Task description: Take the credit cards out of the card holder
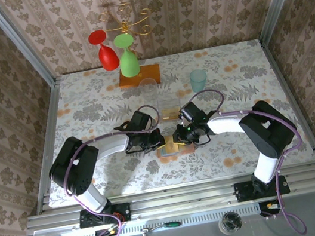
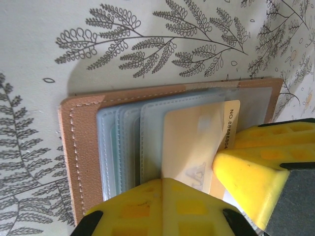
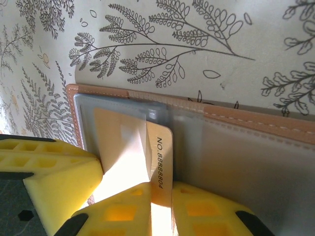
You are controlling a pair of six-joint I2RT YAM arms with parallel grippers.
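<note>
The only writing that could be read was "NO 8888804", printed in black along one short end of a tan card. That tan card was poking part way out of the pockets of the card holder. The card holder lay open and flat on the table, in the middle, right in front of the two arms. Its brown stitched edge ran around the grey-blue pockets. Seen from above, the left arm and the right arm both reached forward. They bent in toward each other and met over the card holder. The left gripper had its yellow fingers pressed together with nothing between them. Its tip sat on the pockets and on the near part of the tan card. The right gripper came in from the other side, at the end of the card with the number. In the right wrist view the card's edge ran between its two yellow fingers. They were still part open, not yet clamped on it. The two grippers were just beside each other.
</note>
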